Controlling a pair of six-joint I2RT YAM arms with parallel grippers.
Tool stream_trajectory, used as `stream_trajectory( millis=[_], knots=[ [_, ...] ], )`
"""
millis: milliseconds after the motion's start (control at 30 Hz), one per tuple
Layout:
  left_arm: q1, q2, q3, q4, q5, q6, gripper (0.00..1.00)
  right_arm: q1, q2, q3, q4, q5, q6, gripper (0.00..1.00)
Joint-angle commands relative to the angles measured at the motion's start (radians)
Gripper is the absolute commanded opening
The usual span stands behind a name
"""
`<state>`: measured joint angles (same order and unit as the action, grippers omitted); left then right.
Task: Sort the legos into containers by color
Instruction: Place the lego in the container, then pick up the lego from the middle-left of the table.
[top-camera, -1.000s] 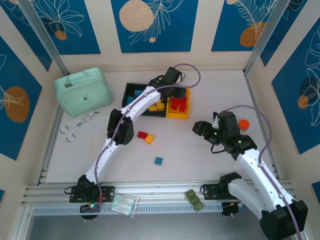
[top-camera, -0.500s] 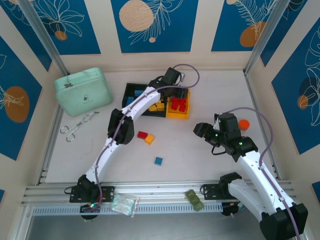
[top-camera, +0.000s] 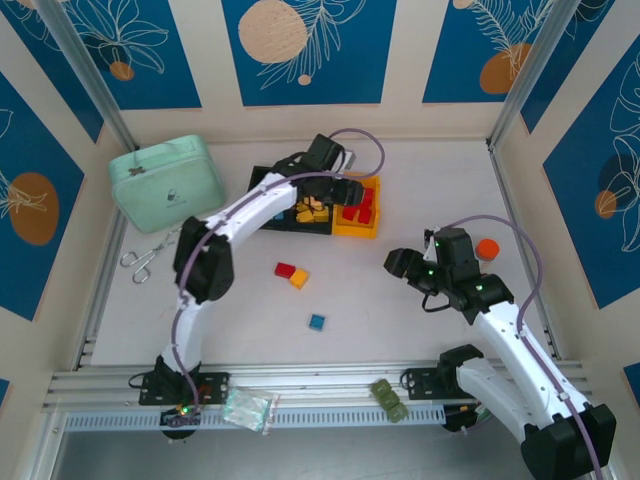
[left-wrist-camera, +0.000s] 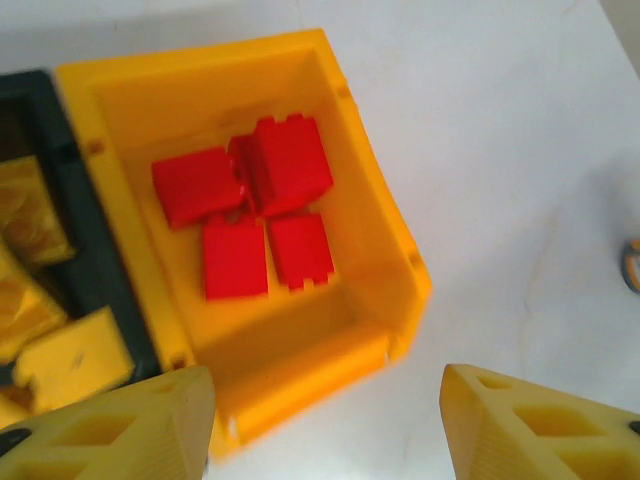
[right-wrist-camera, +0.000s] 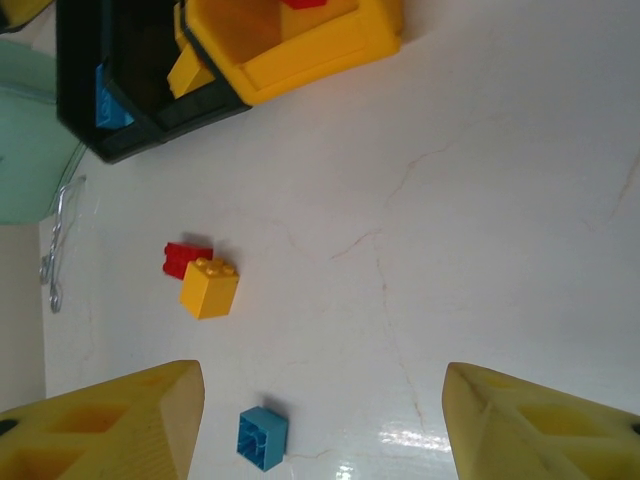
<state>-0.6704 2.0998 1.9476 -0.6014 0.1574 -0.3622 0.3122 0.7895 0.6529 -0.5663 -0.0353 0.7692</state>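
1. The yellow open-top plastic bin (left-wrist-camera: 385, 250) sits at the right end of a joined row with two black plastic bins (top-camera: 268, 186). It holds several red studded plastic bricks (left-wrist-camera: 250, 215). They lie inside the yellow bin, below and just ahead of the left hand (left-wrist-camera: 325, 430).
2. The left hand's fingers stand well apart, holding nothing and touching nothing. The yellow bin's near corner shows between them.
3. The black bin next to the yellow bin holds yellow bricks (left-wrist-camera: 45, 330). The black bin farther from it holds a blue brick (right-wrist-camera: 112, 105).
4. On the white table (top-camera: 430, 180), on the near side of the yellow bin, a loose red brick (top-camera: 285, 269) and a loose yellow brick (top-camera: 299, 278) lie just beside each other. A loose blue brick (top-camera: 317, 322) lies farther from the bin, apart from both.
5. The right hand (top-camera: 400, 262) hangs to the right of the yellow bin and nearer the arm bases. Its fingers are spread wide and empty. The three loose bricks lie on the table to its left, clear of it.
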Motion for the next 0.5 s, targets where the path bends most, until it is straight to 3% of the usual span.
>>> stream_trajectory(
  millis=[0,267,467],
  knots=[
    [0.002,-0.153,-0.18,0.044,0.026,0.009,0.61,0.033,0.012,-0.012,0.03,-0.074,-0.05,0.64],
    [0.009,-0.466,-0.634,0.071,-0.026,-0.009,0.63,0.215,0.111,0.019,0.02,-0.022,-0.055,0.64],
    [0.007,-0.657,-0.92,0.118,0.052,-0.096,0.63,0.277,0.168,0.019,0.049,-0.011,-0.033,0.64]
  ],
)
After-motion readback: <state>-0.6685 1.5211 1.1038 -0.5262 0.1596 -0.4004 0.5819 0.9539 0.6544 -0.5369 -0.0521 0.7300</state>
